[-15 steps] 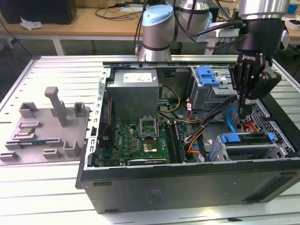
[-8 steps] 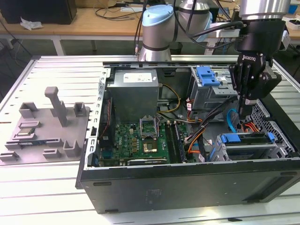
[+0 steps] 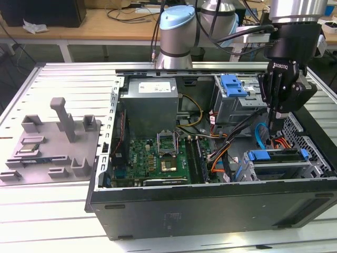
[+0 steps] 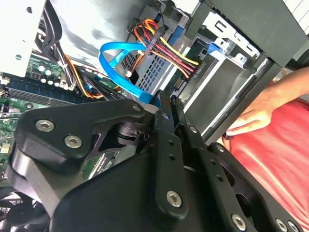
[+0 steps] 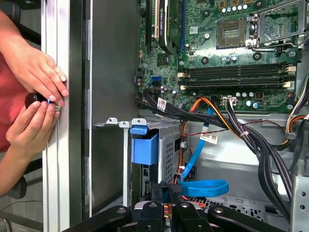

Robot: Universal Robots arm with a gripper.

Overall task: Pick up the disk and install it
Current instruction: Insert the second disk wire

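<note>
First wrist view has the black two-fingered tool (image 5: 166, 189) nearest, its fingers closed on a black cable connector, poised inside the open black computer case (image 5: 104, 72) just over a looped flat blue data cable (image 5: 205, 187). Just beside it, the silver-grey disk in its blue plastic carrier frame (image 5: 145, 147) sits slotted in the metal drive cage (image 5: 169, 145). Beyond lies the green motherboard (image 5: 217, 58). At the case's edge, a person's two hands (image 5: 36, 72) pinch a small black object. In the exterior view the tool (image 3: 271, 125) hangs just above the disk (image 3: 263, 156) on the exterior view's right, while a grey moulded plastic fixture tray (image 3: 52, 145) rests on the slatted metal bench (image 3: 63, 205), well apart, on the left.
</note>
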